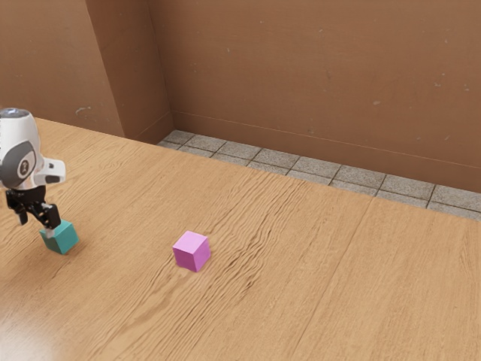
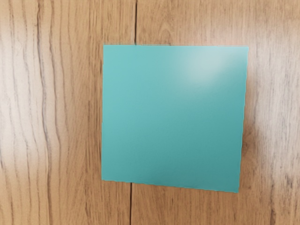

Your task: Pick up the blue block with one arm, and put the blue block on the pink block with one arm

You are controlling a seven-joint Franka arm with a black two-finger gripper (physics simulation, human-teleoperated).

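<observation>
Two blocks stand out against the wooden table: the blue block, rather teal, at the left just under the hand, and the pink block well apart to its right. Whether the hand is spread or pinching the blue block I cannot tell. Beyond the table's far edge run grey floor tiles and plain brown walls.

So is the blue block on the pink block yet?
Not on it. The blue block is just below the end effector at the exterior view's left, apart from the pink block, whose top is bare.
</observation>
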